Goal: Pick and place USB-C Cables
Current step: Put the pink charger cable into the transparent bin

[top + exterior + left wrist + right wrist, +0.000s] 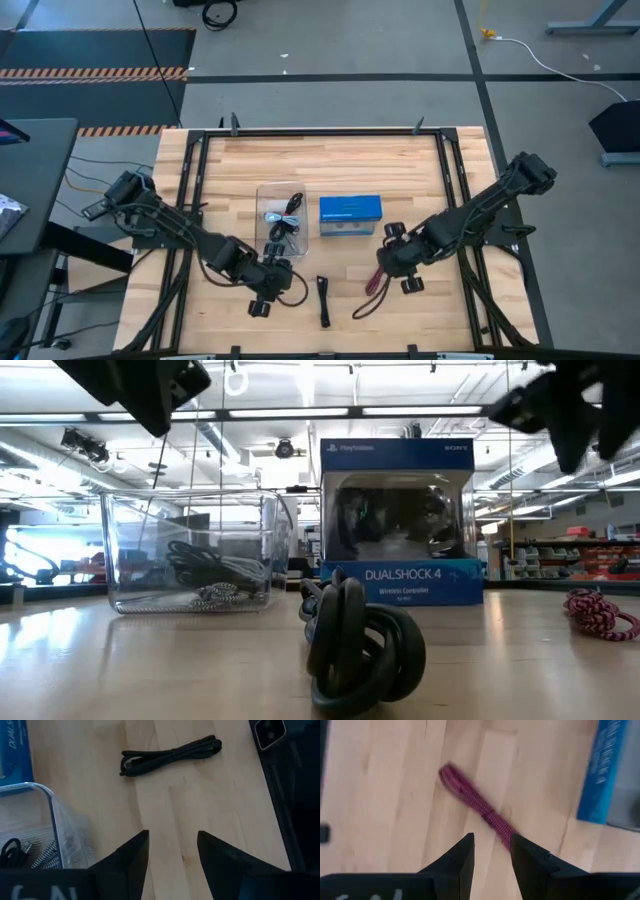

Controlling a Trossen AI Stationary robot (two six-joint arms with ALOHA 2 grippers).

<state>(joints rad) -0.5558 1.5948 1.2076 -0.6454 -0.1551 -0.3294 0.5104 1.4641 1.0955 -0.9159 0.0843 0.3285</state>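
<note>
A black USB-C cable bundle [324, 300] [170, 755] lies flat on the wooden table near its front edge, and fills the foreground of the low view [360, 645]. A maroon-pink cable [374, 286] [475, 802] lies flat to its right. More cable bundles, black ones and a light blue one [270, 217], rest inside the clear tray [262, 200]. My left gripper [270, 288] [172, 850] hovers open between the tray and the black cable. My right gripper [388, 270] [492, 852] hangs open above the maroon-pink cable's end nearest the blue box, clear of it.
A blue DualShock box [350, 213] [400, 520] stands just right of the tray, near the table's middle. Dark frame rails [460, 180] run along the table's sides and far edge. Bare wood lies beyond the tray and box toward the far edge.
</note>
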